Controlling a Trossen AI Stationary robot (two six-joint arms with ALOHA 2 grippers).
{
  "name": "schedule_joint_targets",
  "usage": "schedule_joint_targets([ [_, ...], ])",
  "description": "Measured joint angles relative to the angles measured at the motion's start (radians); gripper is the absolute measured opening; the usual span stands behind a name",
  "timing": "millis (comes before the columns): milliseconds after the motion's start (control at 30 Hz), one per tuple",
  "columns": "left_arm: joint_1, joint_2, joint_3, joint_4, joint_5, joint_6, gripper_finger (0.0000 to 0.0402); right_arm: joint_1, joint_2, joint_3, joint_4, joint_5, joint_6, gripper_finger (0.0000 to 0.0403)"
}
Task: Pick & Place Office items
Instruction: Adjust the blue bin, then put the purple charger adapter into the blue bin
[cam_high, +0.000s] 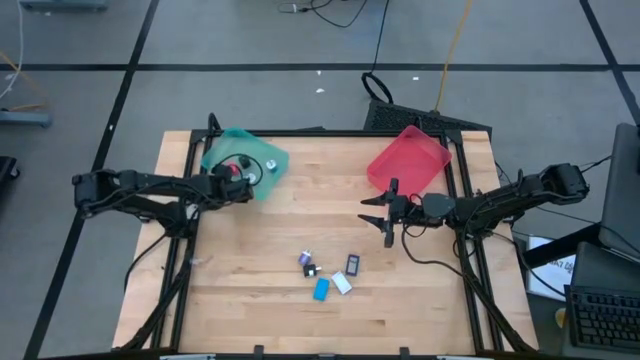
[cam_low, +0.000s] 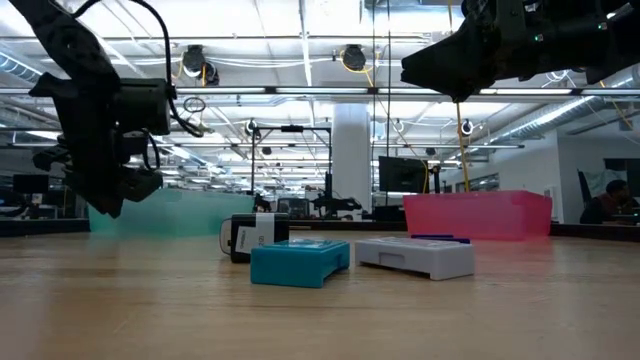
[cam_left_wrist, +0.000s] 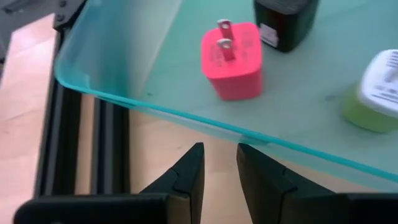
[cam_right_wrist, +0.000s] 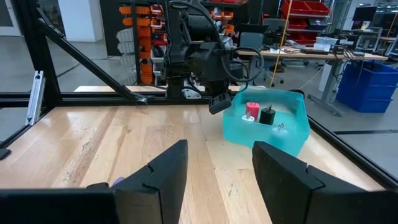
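Observation:
A teal translucent tray (cam_high: 245, 158) sits at the far left of the table. It holds a red plug block (cam_left_wrist: 233, 59), a black block (cam_left_wrist: 283, 22) and a green-and-white block (cam_left_wrist: 379, 93). My left gripper (cam_left_wrist: 217, 168) hovers over the tray's near rim (cam_left_wrist: 186, 118), its fingers a narrow gap apart and holding nothing. Several small pieces lie in the table's middle: purple (cam_high: 305, 261), black (cam_high: 352, 264), bright blue (cam_high: 321, 289), white (cam_high: 341, 282). My right gripper (cam_high: 387, 212) stands half open and empty in front of the red translucent tray (cam_high: 410, 158).
Black frame rails (cam_left_wrist: 74, 149) run along the table's left edge beside the teal tray. Bare wood lies between the two grippers and around the cluster. In the low view the blue block (cam_low: 298, 262) and the white block (cam_low: 415, 255) sit nearest the camera.

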Motion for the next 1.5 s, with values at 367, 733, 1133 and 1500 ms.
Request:
schedule_joint_targets([
  [367, 0.053, -0.002, 0.0, -0.015, 0.014, 0.049, 0.0097, 0.0, 0.0, 0.0, -0.004, 0.0, 0.0, 0.0169],
  [733, -0.138, -0.097, 0.0, -0.038, 0.054, -0.067, 0.0097, 0.0, 0.0, 0.0, -0.023, 0.0, 0.003, 0.0169],
  [1133, -0.537, -0.208, 0.0, 0.291, 0.033, -0.059, 0.0097, 0.025, 0.0, 0.0, -0.075, -0.156, 0.172, 0.0169],
  [1500, -0.801, -0.013, 0.0, 1.209, 0.298, 0.238, 0.0097, 0.089, 0.0, 0.0, -0.05, -0.153, 0.182, 0.0169],
])
